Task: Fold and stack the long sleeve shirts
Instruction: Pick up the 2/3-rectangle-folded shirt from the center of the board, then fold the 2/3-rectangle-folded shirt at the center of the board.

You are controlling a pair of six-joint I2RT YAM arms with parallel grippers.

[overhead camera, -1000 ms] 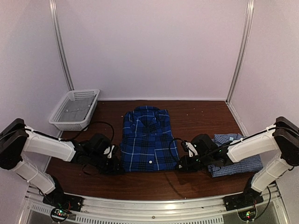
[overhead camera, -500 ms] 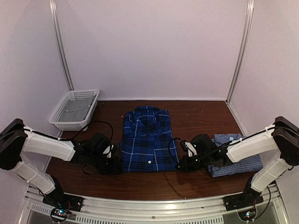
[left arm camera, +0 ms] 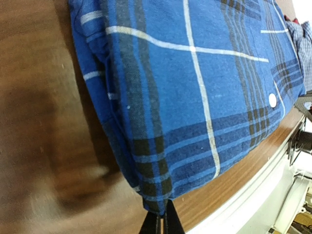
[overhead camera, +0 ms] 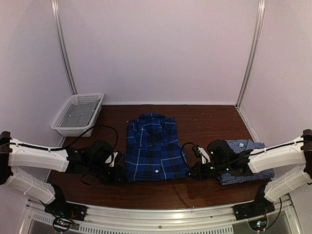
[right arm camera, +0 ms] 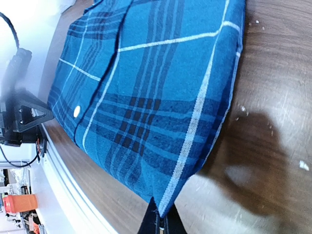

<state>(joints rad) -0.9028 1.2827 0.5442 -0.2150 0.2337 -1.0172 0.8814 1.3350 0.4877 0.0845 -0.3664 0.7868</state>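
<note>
The dark royal-blue plaid shirt (overhead camera: pixel 155 148) lies folded in the middle of the table, collar toward the back wall. My left gripper (overhead camera: pixel 119 168) is shut on its near left corner (left arm camera: pixel 158 202). At the near right corner (right arm camera: pixel 163 207) my right gripper (overhead camera: pixel 191 171) is pinched shut on the cloth. Both corners are drawn slightly outward by the jaws. The paler small-check shirt (overhead camera: pixel 246 163) lies folded at the right, partly under my right arm, and its edge (left arm camera: pixel 304 46) shows at the far right of the left wrist view.
A white mesh basket (overhead camera: pixel 78 114) stands at the back left on the brown table (overhead camera: pixel 209 122). Cables loop beside both wrists. The table's pale metal front rail (overhead camera: pixel 161 209) runs just below the shirt's near edge. Walls close off the back and sides.
Both grippers have closed on the plaid shirt's near corners. Both arms have risen slightly, and the shirt's near edge has shifted slightly.
</note>
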